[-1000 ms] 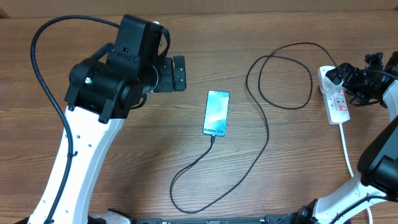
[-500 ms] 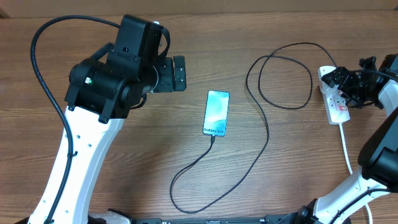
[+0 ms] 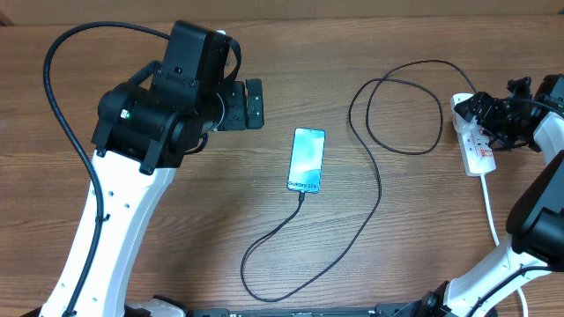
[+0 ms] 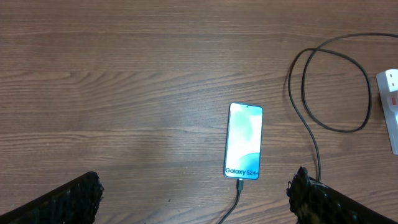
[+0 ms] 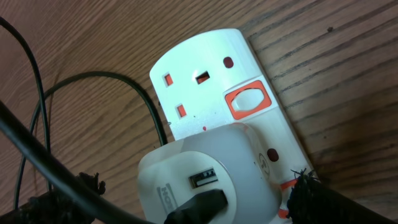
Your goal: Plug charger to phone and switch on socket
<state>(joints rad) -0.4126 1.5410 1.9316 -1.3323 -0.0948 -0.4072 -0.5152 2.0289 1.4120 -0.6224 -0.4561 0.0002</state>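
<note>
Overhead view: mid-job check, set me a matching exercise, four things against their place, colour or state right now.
Things:
1. phone
2. charger
3. socket
4. left tool

Descriptions:
A. open, holding nothing
B. white, at the far right
C. black, lying in loops
D. screen up, in the middle

Pairs: 1-D, 2-C, 3-B, 4-A

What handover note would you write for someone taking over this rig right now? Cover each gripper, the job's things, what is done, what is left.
Left gripper: open, empty, apart from the phone.
Right gripper: open, empty, over the socket's far end.
Charger: tip looks seated in the phone, other end at the socket.
Done: plug-in, apparently.
Left: switch the socket on; whether it is already on, I cannot tell.
</note>
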